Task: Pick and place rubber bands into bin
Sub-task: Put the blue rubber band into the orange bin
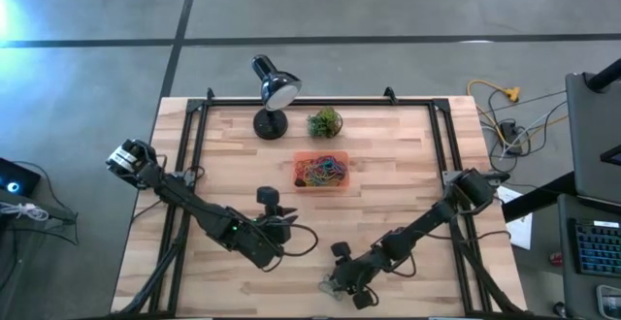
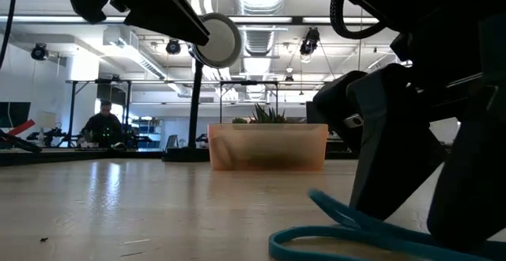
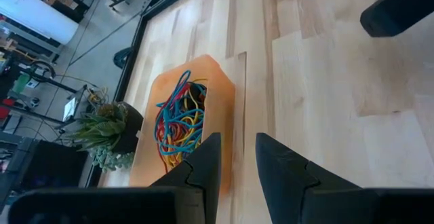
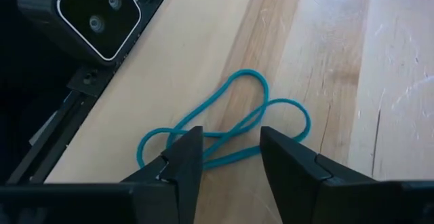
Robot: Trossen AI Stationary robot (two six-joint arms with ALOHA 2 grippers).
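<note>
The orange bin [image 1: 321, 172] stands mid-table on its base and holds a tangle of coloured rubber bands [image 3: 178, 121]; in the low view the bin [image 2: 267, 146] shows beyond the near edge. One teal rubber band [image 4: 234, 125] lies twisted flat on the wood near the table's front edge, also seen close up as the teal band [image 2: 356, 233]. My right gripper [image 4: 230, 155] is open and low over it, one finger on each side of the band's near strands. My left gripper [image 3: 237, 163] hangs open above the table on the near side of the bin, with nothing between its fingers. My right gripper comes slanting down at the teal band with its fingers [image 4: 184, 157] on either side of the crossed strands [image 4: 227, 148]. The band lies slack on the table. I cannot tell whether a fingertip touches it.
A black desk lamp [image 1: 272, 92] and a small green plant [image 1: 325, 121] stand at the far edge behind the bin. A camera housing [image 4: 91, 13] sits at the table's front rail beside the teal band. A person [image 2: 101, 122] sits far off in the room.
</note>
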